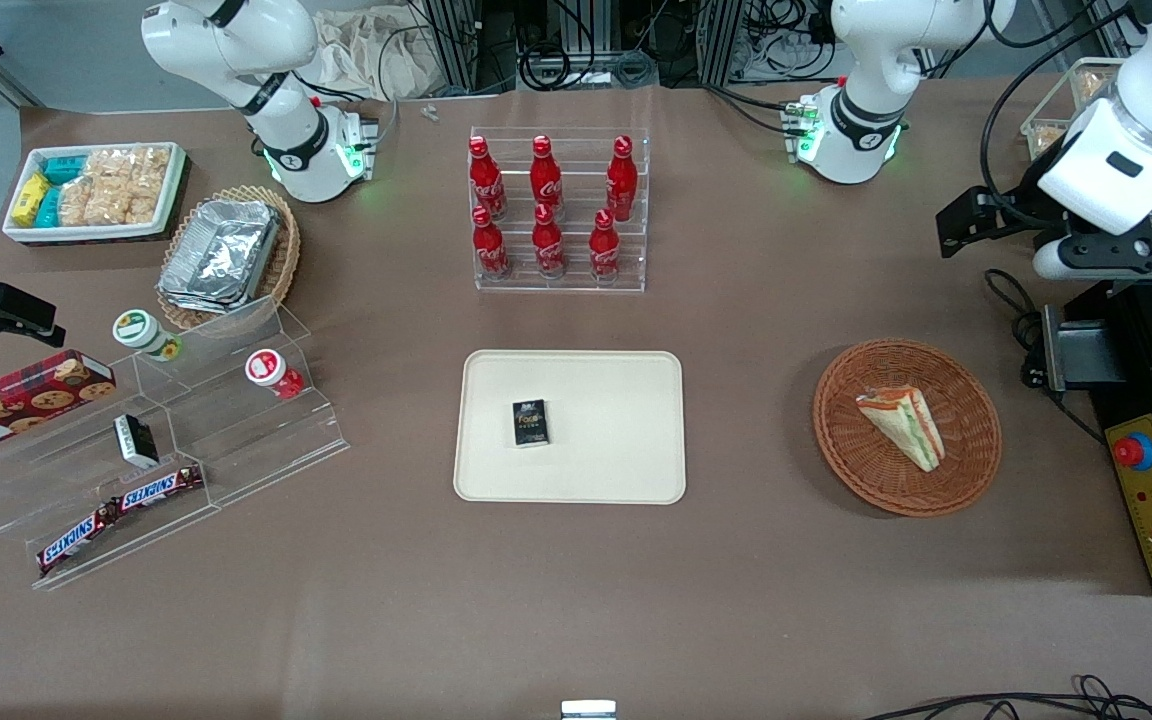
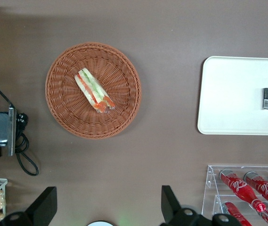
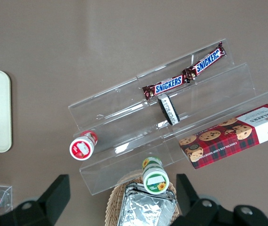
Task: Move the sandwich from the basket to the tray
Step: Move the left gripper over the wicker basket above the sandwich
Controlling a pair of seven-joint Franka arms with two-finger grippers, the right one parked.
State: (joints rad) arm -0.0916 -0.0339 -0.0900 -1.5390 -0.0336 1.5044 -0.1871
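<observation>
Gripper (image 2: 105, 207) hangs high over the bare table with its fingers (image 2: 44, 207) spread wide, nothing in them. Sandwich (image 1: 902, 425) sits in the basket (image 1: 841, 440), looks clear-wrapped I think. Tray (image 1: 616, 450) only has a small dark box (image 1: 530, 422).

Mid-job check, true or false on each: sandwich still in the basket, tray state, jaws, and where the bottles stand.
1. The sandwich lies in the basket. True.
2. The tray is bare. False: a small black box lies on it.
3. The gripper, raised above the table beside the basket, has open jaws holding nothing. True.
4. The red bottles stand on the tray. False: they stand in a clear rack.
</observation>
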